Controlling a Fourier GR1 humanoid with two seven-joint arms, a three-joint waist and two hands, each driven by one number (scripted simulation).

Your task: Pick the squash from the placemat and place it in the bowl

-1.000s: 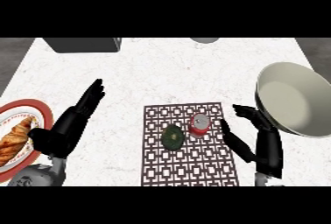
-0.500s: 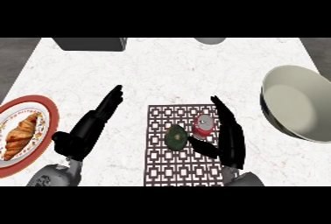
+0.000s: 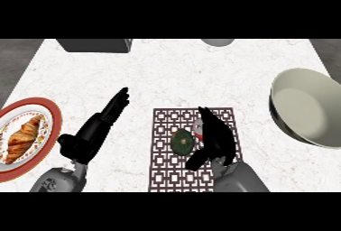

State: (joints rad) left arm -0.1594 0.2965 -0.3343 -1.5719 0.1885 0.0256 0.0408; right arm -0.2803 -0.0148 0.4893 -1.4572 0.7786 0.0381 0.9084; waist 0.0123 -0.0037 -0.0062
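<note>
The right hand [image 3: 214,137], fingers spread, hovers just beside the squash [image 3: 181,141] on the placemat [image 3: 166,171]: the reach step; next it must curl round it.

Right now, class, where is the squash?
In the head view, the squash lies on the placemat, just left of the right hand.

A white marbled desk [image 3: 166,72] carries everything. Near its left edge sits a red-rimmed plate [image 3: 50,118] with a golden croissant [image 3: 23,135] lying on it. At the far edge, toward the left, stands a dark grey box-like object [image 3: 93,44], cut off by the view's top. Farther right along that same far edge, a small grey round object [image 3: 218,42] shows only in part.
</note>
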